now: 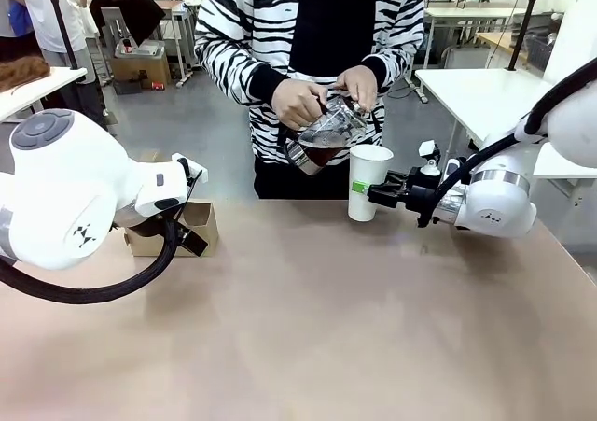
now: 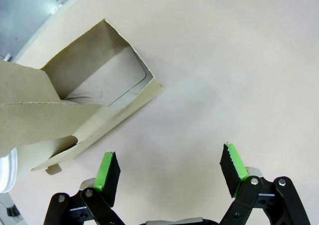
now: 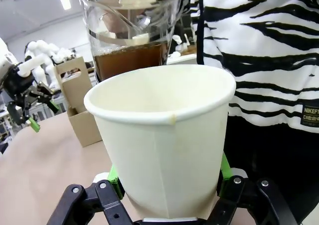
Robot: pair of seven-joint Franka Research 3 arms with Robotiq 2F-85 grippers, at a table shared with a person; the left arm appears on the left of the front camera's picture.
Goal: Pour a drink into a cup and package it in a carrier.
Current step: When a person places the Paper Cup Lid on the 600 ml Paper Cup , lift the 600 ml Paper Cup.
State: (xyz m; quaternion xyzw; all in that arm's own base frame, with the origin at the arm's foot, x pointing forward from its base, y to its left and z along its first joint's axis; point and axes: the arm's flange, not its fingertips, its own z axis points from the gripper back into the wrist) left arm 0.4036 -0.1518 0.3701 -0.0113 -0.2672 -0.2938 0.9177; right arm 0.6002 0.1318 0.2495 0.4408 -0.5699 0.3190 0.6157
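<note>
Tan table point(image 1: 326, 328): right gripper point(image 3: 169, 180) clamping upright cup point(image 3: 159, 135); person point(image 1: 312, 29) tilting jug point(image 1: 326, 133) of drink point(image 1: 320, 149) just above cup mouth. Left gripper point(image 2: 169, 172) hovering wide open, empty, beside carrier point(image 2: 89, 70).

Bright, even overhead light; a ceiling lamp point(image 3: 65, 1) glows in the right wrist view. The carrier point(image 2: 84, 70) throws a soft shadow on the table point(image 2: 239, 60). Wrist views bulge toward their edges.

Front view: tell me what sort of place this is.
Likely a robotics lab or workshop: plain white work tables stand on a bare grey floor, and the right gripper holds a tall white paper cup.
</note>
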